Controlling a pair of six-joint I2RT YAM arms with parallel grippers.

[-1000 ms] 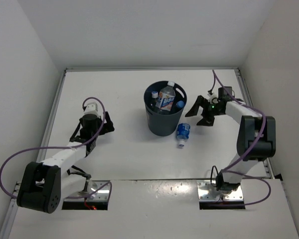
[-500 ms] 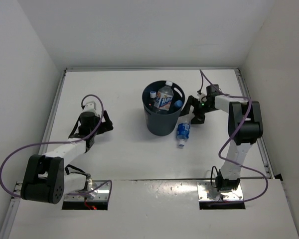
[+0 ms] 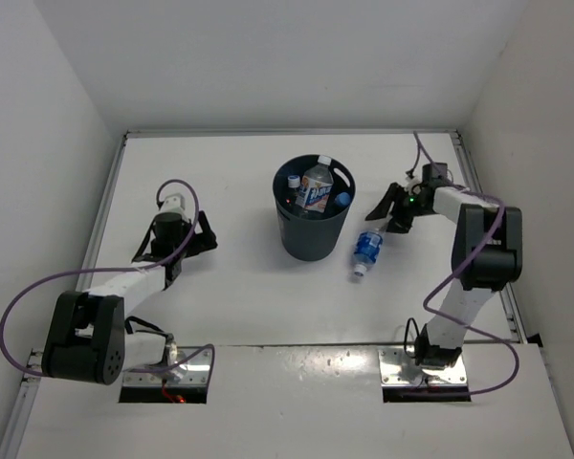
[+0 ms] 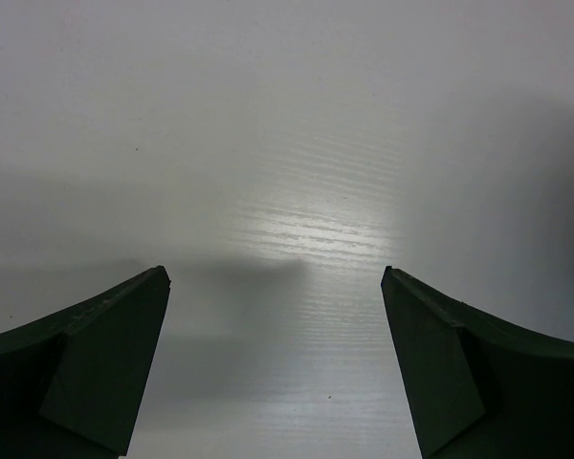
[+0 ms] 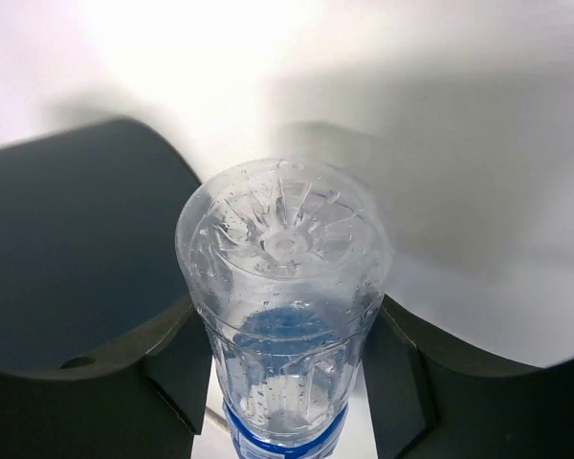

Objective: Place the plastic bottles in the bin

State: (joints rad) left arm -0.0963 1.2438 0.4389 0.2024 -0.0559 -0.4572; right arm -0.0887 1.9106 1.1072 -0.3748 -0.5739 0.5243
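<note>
The dark round bin [image 3: 311, 234] stands mid-table with bottles inside: one with a white-blue label [image 3: 317, 187], plus a white cap [image 3: 294, 180] and a blue cap [image 3: 344, 201]. Right of the bin, another clear plastic bottle [image 3: 366, 249] with a blue label lies slanted, its white cap toward the near side. My right gripper [image 3: 388, 216] is shut on it. In the right wrist view this gripper [image 5: 285, 316] has its fingers pressing both sides of the bottle's [image 5: 285, 249] ribbed clear body near the base. My left gripper [image 3: 208, 236] is open over bare table [image 4: 297, 143], left of the bin.
White walls enclose the table on the left, back and right. A raised rim [image 3: 110, 201] runs along the left edge. Both arm bases sit on metal plates [image 3: 411, 368] at the near edge, with purple cables looping beside them.
My right gripper reached to the bottle beside the bin, shut on it and drew it rightward away from the bin. The left arm barely moved.
</note>
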